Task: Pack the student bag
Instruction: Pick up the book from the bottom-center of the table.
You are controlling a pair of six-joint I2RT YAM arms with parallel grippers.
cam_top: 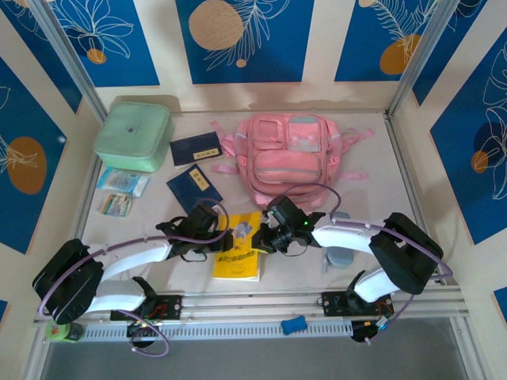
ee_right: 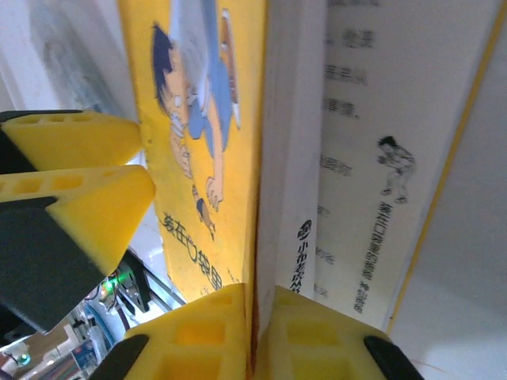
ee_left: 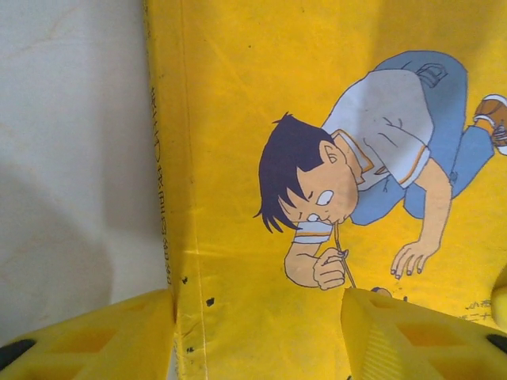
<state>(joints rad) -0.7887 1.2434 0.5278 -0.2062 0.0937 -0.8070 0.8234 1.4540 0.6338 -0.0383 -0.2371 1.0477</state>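
Observation:
The student bag (cam_top: 289, 158), pink, lies at the back middle of the table. In front of it lies a yellow book (cam_top: 238, 257) with a cartoon boy on its cover (ee_left: 261, 119). My right gripper (cam_top: 257, 236) is at the book's right edge, and its jaws (ee_right: 255, 297) are shut on the yellow cover (ee_right: 238, 198), which is lifted off the white pages. My left gripper (cam_top: 231, 237) stands open over the book (ee_left: 257, 332), one finger at the spine edge and the other on the cover. Its yellow fingers (ee_right: 79, 206) appear in the right wrist view.
A mint-green square box (cam_top: 133, 134) stands at the back left. Two dark blue booklets (cam_top: 196, 148) (cam_top: 194, 188) lie between it and the bag. Small packets (cam_top: 123, 181) (cam_top: 116, 204) lie at the left. A grey object (cam_top: 341, 257) sits under the right arm.

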